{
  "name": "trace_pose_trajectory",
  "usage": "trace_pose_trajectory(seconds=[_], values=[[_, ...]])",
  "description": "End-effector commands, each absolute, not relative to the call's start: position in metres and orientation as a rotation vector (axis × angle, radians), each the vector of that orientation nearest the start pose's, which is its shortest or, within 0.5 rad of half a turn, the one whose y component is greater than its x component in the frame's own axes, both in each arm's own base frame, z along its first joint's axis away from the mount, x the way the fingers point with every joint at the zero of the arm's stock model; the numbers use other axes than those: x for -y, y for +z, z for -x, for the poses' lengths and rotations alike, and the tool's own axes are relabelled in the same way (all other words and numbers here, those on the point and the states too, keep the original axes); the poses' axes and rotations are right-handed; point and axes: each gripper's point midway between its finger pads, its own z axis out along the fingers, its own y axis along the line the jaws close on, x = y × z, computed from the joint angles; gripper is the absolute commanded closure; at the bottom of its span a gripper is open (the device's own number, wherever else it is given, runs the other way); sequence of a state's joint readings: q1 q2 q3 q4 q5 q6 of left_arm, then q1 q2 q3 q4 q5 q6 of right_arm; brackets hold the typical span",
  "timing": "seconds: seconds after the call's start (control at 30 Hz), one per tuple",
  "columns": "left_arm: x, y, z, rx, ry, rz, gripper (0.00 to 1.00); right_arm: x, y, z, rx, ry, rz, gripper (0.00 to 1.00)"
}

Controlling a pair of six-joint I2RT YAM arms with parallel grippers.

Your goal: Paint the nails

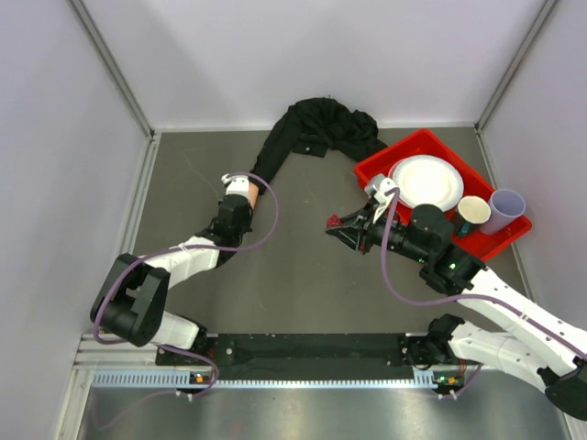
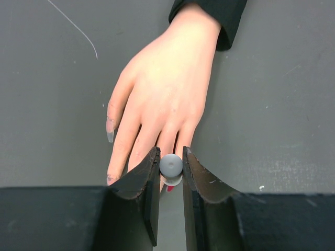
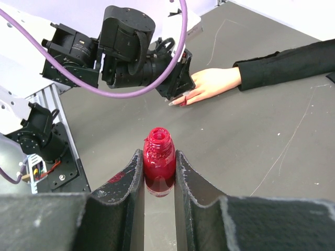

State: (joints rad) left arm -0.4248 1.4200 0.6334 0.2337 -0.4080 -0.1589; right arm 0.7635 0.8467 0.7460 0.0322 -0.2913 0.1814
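Left pincer (image 2: pixel 170 157) is clenched on a small grey round knob (image 2: pixel 171 165), jaws nearly together with the knob pinched between the tips. It sits right over the fingertips of the mannequin hand (image 2: pixel 167 94). Right pincer (image 3: pixel 158 152) is grasping the red polish bottle (image 3: pixel 159 149) by the body, upright and well above the table (image 1: pixel 303 275). The bottle's neck is open and uncapped, and we see red liquid filling the glass. We see the mannequin hand lying palm down on the table, fingers pointing at the left pincer, wrist running into a black sleeve (image 1: pixel 321 128) that trails to the far edge. Nails (image 2: pixel 110 130): from the left wrist we make out one long pale nail on the outermost finger at left. The other fingertips are tucked under the pincer. A red spot (image 2: pixel 169 188) shows just below the knob; we cannot tell whether it is a painted nail or a brush tip. The two pincers are well apart, with the bottle off to the right of the hand. Containers: a red tray (image 1: pixel 417 139) sits at the far right of the table and holds a white plate (image 1: pixel 426 181) that looks bare. Also in it are a pale cup (image 1: pixel 474 211) with a dark inside and a lilac cup (image 1: pixel 505 209) at its right end, both upright and side by side.
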Motion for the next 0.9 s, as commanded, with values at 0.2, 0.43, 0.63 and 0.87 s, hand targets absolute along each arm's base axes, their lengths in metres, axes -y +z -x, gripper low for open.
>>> trace_pose_trajectory(seconds=[0.2,0.43,0.63,0.87], values=[[0.0980,0.0973,-0.3727,-2.054,0.053,-0.004,1.00,-0.2731,0.3053,-0.2009,-1.503,0.974,0.704,1.00],[0.0979,0.0966,-0.3719,-2.056,0.053,-0.007,1.00,-0.2735,0.3044,-0.2011,-1.506,0.981,0.704,1.00],[0.0980,0.0969,-0.3711,-2.056,0.052,-0.012,1.00,-0.2732,0.3043,-0.2015,-1.508,0.991,0.700,1.00],[0.0974,0.0956,-0.3705,-2.062,0.056,-0.013,1.00,-0.2730,0.3051,-0.2019,-1.508,0.991,0.698,1.00]])
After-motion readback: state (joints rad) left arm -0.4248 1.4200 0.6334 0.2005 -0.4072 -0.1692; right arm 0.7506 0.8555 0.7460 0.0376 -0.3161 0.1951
